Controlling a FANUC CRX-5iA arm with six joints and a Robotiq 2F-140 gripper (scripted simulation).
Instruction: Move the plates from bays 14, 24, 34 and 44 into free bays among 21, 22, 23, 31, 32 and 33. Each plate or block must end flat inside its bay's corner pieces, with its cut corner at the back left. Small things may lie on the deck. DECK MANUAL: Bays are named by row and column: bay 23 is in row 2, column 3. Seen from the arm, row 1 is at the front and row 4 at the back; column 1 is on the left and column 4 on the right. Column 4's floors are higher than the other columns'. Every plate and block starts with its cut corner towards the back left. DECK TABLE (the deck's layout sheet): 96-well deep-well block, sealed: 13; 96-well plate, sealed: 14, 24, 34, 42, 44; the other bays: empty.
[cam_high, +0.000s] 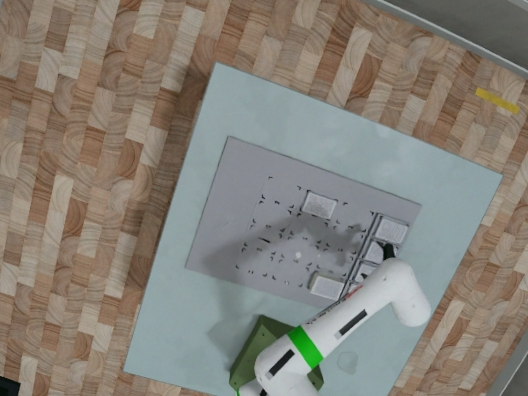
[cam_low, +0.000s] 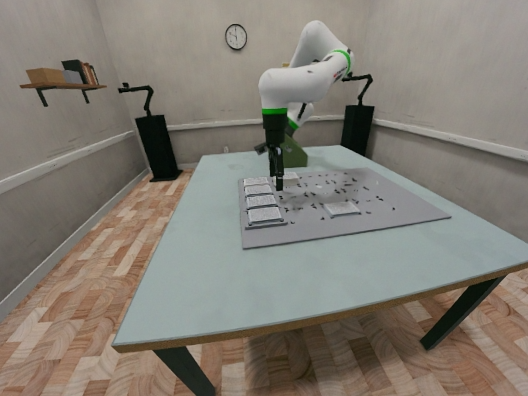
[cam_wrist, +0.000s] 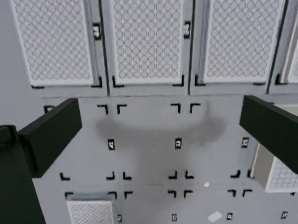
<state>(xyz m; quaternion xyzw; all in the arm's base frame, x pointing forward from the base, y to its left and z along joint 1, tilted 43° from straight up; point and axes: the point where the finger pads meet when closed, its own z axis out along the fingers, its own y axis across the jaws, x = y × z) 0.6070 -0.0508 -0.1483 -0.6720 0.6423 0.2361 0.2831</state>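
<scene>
The white sealed plates stand in column 4: the bay 44 plate (cam_high: 391, 230) (cam_low: 265, 216) (cam_wrist: 55, 45), the bay 34 plate (cam_low: 261, 201) (cam_wrist: 148, 45), the bay 24 plate (cam_low: 258, 190) (cam_wrist: 242, 45) and the bay 14 plate (cam_low: 256, 181), cut off at the wrist view's right edge. My gripper (cam_low: 276, 181) (cam_wrist: 160, 111) is open and empty, fingers down above the deck by column 4. In the wrist view the fingers stand wide apart below the plates. Bays 33 and 23 show no plate. A white chip (cam_high: 298, 255) (cam_low: 319, 186) (cam_wrist: 215, 216) lies in bay 22. The arm partly hides column 4 in the top view.
The taller sealed block (cam_high: 326, 286) (cam_low: 286, 179) (cam_wrist: 282, 176) stands in bay 13. Another plate (cam_high: 320, 205) (cam_low: 342, 208) (cam_wrist: 91, 211) sits in bay 42. A small white dot (cam_high: 319, 255) (cam_wrist: 206, 184) lies between bays 22 and 23. A thin dark piece (cam_high: 264, 240) lies around bay 21.
</scene>
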